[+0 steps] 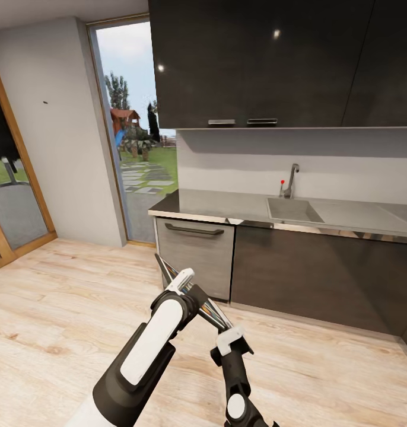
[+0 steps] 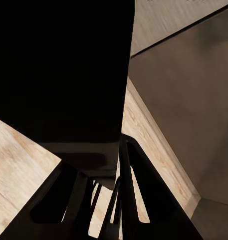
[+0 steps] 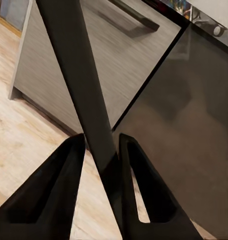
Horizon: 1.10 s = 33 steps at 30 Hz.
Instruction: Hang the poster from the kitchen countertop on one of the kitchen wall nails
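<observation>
Pale grey wall on the left of the head view carries the wall nail [image 1: 45, 102], a tiny dark dot high up between the wooden door frame [image 1: 16, 145] and the tall window [image 1: 138, 130]. That is where I judge I must take the load, and it is well apart from me yet.

Moving right, the poster [image 1: 194, 293] is off the kitchen countertop [image 1: 227, 207] and hangs low over the wood floor [image 1: 61, 296], seen almost edge-on, tilted, between my two arms. My left gripper [image 1: 183, 283] has its fingers clamped on the frame; in the left wrist view the dark slab [image 2: 64, 65] runs up from between them. My right gripper [image 1: 230, 338] is open around the poster's lower edge, and the right wrist view shows the thin black edge [image 3: 79, 80] slanting between both fingers [image 3: 59, 185], with floor showing beside it.

Further right stand the drawer front [image 1: 194, 252], the sink [image 1: 292, 210] and the tap [image 1: 291, 178].

To do this carry well I would turn the base left slowly, keep both arms moving together so the frame is not twisted, and raise it only once I am square to the nail.
</observation>
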Motion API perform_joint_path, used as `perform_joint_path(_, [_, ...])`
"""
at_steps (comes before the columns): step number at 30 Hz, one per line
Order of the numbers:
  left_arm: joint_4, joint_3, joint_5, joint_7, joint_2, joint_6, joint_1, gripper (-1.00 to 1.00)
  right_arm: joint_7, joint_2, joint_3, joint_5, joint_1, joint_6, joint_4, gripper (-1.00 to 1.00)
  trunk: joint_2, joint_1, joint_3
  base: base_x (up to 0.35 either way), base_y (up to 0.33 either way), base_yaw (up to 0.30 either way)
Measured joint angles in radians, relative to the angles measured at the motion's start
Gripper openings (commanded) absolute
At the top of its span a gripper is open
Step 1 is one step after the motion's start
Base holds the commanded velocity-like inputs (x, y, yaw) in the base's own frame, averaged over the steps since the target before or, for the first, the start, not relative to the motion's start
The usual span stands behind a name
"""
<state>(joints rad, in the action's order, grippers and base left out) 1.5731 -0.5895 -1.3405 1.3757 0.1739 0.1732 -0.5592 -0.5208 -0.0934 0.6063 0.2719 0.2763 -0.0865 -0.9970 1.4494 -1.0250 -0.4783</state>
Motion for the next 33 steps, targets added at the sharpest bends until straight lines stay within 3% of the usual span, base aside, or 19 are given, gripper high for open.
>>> perform_joint_path(3, [0.000,0.000,-0.001,0.000,0.000,0.000,0.000,-1.00,0.000,0.000,0.000,0.003,0.000,0.000,0.000,-1.00,0.000,0.000,0.000,0.000,0.000,0.000])
perform_joint_path(4, [0.000,0.000,-0.001,0.000,0.000,0.000,0.000,1.00,0.000,0.000,0.000,0.003,0.000,0.000,0.001,-1.00,0.000,0.000,0.000,0.000,0.000,0.000])
perform_joint_path(24, [0.000,-0.001,-0.002,-0.002,0.000,0.002,0.000,1.00,0.002,0.001,0.000,-0.001,0.000,0.001,0.004,-1.00,0.000,0.000,0.000,0.000,0.000,0.000])
perform_joint_path(33, [0.003,-0.001,-0.004,-0.002,0.000,0.002,0.000,1.00,0.010,0.004,-0.002,-0.002,0.011,0.001,0.056,-1.00,0.000,0.000,0.000,0.000,0.000,0.000])
